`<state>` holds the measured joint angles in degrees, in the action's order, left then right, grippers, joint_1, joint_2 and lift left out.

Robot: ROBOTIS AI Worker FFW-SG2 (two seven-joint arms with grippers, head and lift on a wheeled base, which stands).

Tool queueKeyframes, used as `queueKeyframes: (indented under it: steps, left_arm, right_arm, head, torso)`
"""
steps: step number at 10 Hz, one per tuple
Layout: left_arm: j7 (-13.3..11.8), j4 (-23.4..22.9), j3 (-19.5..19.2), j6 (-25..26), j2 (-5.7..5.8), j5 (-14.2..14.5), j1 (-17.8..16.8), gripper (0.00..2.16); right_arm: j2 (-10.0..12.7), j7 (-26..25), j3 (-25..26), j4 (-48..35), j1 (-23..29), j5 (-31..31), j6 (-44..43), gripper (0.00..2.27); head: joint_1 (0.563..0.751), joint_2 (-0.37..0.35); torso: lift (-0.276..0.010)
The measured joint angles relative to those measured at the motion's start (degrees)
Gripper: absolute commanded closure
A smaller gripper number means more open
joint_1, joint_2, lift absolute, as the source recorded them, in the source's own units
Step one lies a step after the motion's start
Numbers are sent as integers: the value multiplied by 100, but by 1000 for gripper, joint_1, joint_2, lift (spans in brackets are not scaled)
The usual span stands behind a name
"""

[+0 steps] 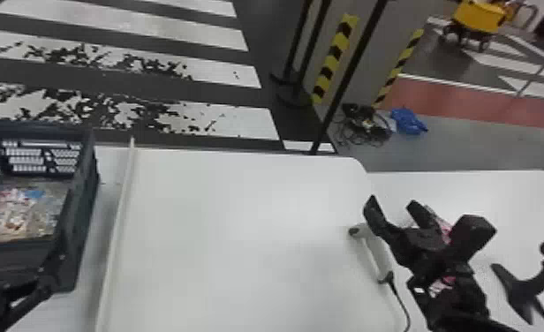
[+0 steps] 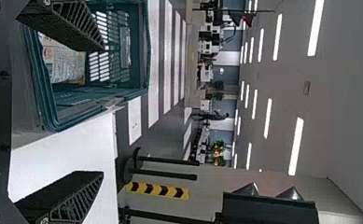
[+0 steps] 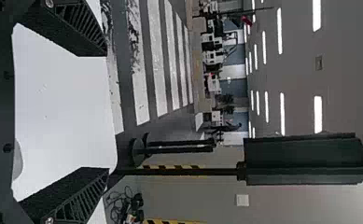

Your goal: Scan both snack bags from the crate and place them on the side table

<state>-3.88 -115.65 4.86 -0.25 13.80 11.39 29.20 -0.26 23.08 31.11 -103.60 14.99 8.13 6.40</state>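
Although colourful printing covered the snack bag (image 1: 26, 212) inside the dark crate (image 1: 81, 212) at the left of the frame, its lettering was too small to make out. At lower left, the left gripper (image 1: 19, 262) had its fingers spread, gripping nothing. Toward the lower right, the right gripper (image 1: 394, 209) was likewise parted and unloaded, with a pink-marked packet (image 1: 446, 229) partly hidden behind it and a pale scanner (image 1: 376, 256) just beside.

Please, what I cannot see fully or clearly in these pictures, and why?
Pink item, head view: mostly behind the right gripper.
Scanner, head view: partly behind it.
Cable, head view: cut by bottom edge.
Crate, head view: cut by left edge.
Crate's contents, left wrist view: partly behind a finger.
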Motion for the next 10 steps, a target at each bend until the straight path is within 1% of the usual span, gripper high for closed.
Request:
queueKeyframes:
  steps: [1, 2, 3, 4, 7, 9, 10]
  left_arm:
    - [27, -1, 34, 65, -5, -55, -12, 39]
    - [65, -1, 73, 90, -9, -83, -24, 39]
    - [120, -1, 100, 116, -9, -122, -31, 39]
    - [151, -1, 125, 137, -9, -176, -37, 39]
    - [156, 11, 210, 136, -12, -362, -58, 43]
    - [147, -34, 217, 138, -8, -447, -87, 39]
    - [148, -170, 182, 245, 6, -496, -89, 46]
  right_arm:
    - [0, -340, -386, -7, 209, -73, -391, 49]
    - [0, -790, -866, -10, 454, -219, -941, 49]
    - [0, -1050, -1255, -11, 633, -391, -1326, 49]
    - [0, -1219, -1531, -11, 755, -496, -1539, 49]
    - [0, -1767, -2118, 17, 1108, -667, -2014, 49]
    - [0, -1959, -2377, 103, 1237, -696, -2142, 49]
    - [0, -1971, -2437, 135, 1262, -710, -2152, 49]
  head:
    - [695, -296]
    - [695, -281]
    - [695, -246]
    - [695, -212]
    - [695, -174]
    - [695, -152]
    - [695, -141]
  torso:
    - [-98]
    - [-98]
    - [-98]
    - [-98]
    - [-98]
    - [-98]
    - [-98]
